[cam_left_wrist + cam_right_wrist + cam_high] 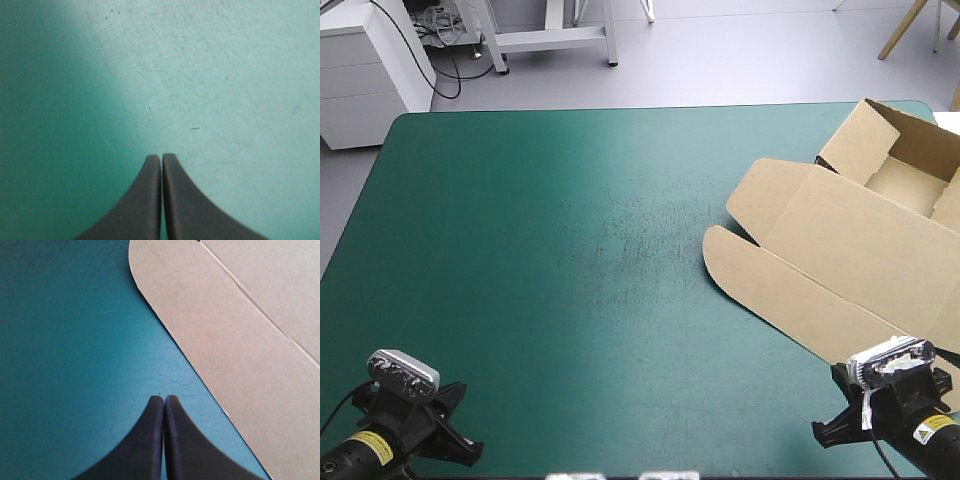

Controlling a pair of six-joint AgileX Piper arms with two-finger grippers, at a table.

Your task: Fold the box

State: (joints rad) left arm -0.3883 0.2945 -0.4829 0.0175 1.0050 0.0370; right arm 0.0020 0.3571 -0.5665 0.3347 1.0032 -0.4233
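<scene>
Near-left corner: left gripper (161, 156), black fingers pressed together to one point, low over scuffed teal-green cover (570, 250). Right side of table: brown box (860, 230) as open tray toward far-right corner, lid lying flat toward near edge w/ rounded flaps, seemingly running past table's right edge. Near-right corner: right gripper (164, 397), fingers likewise closed tip to tip, just beside lid's rounded front flap, approx. alongside its edge but apart from it.
</scene>
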